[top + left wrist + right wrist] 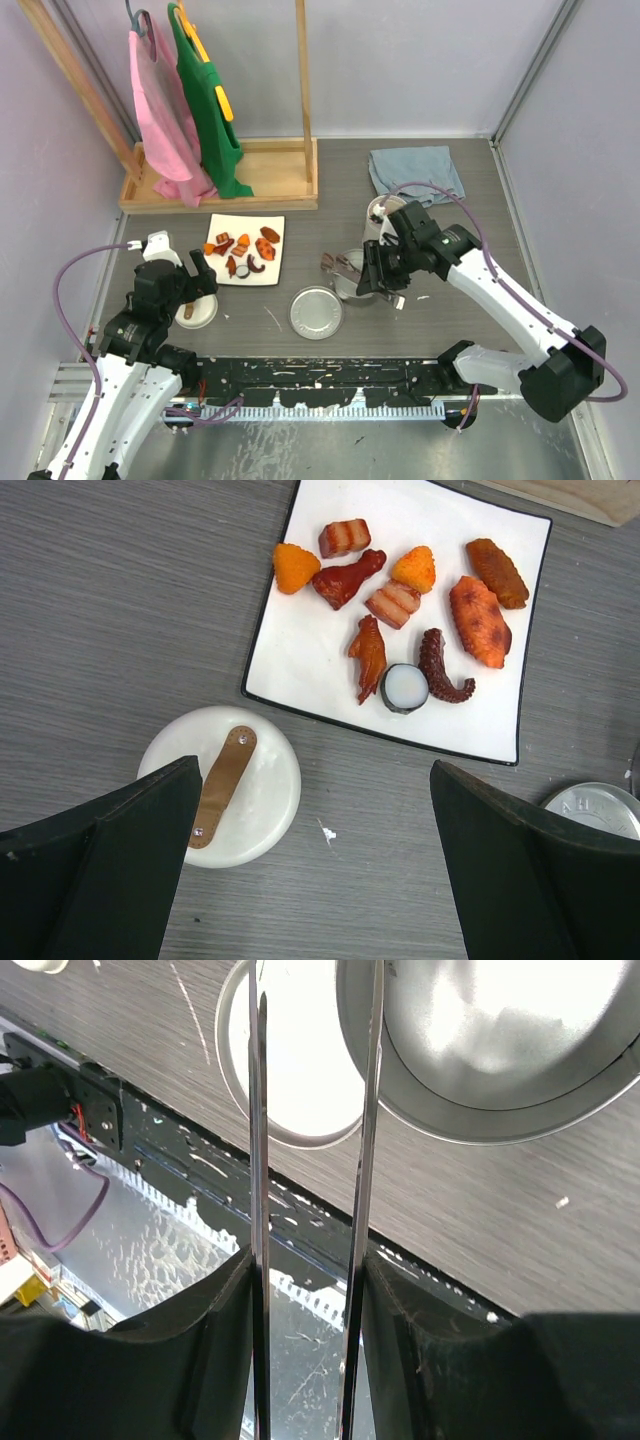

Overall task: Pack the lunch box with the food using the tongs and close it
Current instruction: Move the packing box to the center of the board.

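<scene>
Tongs [259,1140] sit clamped between the right gripper's [305,1300] jaws, arms reaching over steel lid [300,1080] and tin [500,1060] rim; left gripper [313,780] gapes empty above the white lid [265,800], food [480,620] beyond on the plate [300,650]

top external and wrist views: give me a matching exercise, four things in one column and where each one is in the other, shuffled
Things
1. white lid with brown handle
2. flat steel lid
3. tongs
4. food pieces

Places
A. on the white square plate
B. clamped in the right gripper
C. on the table, nearer than the plate and to its left
D. on the table beside the steel tin

Pairs: 1-C, 2-D, 3-B, 4-A
</scene>
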`<action>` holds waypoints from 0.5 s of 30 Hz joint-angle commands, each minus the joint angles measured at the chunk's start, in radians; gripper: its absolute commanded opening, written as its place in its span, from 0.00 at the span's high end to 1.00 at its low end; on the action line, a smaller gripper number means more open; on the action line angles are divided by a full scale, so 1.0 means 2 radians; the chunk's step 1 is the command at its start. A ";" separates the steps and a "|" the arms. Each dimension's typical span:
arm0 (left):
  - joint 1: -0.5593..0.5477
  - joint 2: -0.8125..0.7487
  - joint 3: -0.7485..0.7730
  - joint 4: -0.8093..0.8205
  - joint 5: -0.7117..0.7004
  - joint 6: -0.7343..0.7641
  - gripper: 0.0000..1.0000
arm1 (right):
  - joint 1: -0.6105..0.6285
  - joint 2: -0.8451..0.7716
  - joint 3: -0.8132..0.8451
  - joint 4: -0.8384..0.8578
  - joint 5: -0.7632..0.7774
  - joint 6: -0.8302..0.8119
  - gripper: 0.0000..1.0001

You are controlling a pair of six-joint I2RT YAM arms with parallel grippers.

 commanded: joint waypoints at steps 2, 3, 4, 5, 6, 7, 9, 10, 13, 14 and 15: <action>0.002 0.001 0.010 0.014 -0.009 -0.002 0.02 | 0.040 0.033 0.063 0.061 0.022 0.002 0.53; 0.002 0.001 0.010 0.014 -0.009 -0.002 0.02 | 0.048 0.039 0.077 0.057 0.039 0.003 0.53; 0.002 0.000 0.010 0.014 -0.010 -0.003 0.02 | 0.055 0.045 0.091 0.052 0.058 0.002 0.53; 0.002 0.000 0.010 0.014 -0.011 -0.002 0.02 | 0.060 0.051 0.103 0.045 0.068 0.000 0.53; 0.003 -0.001 0.010 0.013 -0.011 -0.003 0.02 | 0.065 0.056 0.113 0.042 0.073 -0.004 0.53; 0.003 -0.002 0.009 0.013 -0.012 -0.003 0.02 | 0.070 0.062 0.122 0.042 0.077 -0.005 0.53; 0.002 -0.002 0.009 0.013 -0.013 -0.003 0.02 | 0.084 0.077 0.140 0.038 0.096 -0.006 0.53; 0.002 -0.002 0.009 0.013 -0.013 -0.003 0.02 | 0.098 0.084 0.147 0.038 0.105 -0.008 0.53; 0.002 -0.001 0.010 0.013 -0.014 -0.004 0.02 | 0.127 0.117 0.171 0.037 0.124 -0.008 0.53; 0.003 -0.001 0.010 0.012 -0.014 -0.004 0.02 | 0.137 0.129 0.183 0.037 0.132 -0.009 0.53; 0.003 0.000 0.010 0.012 -0.014 -0.004 0.02 | 0.147 0.141 0.192 0.038 0.142 -0.009 0.53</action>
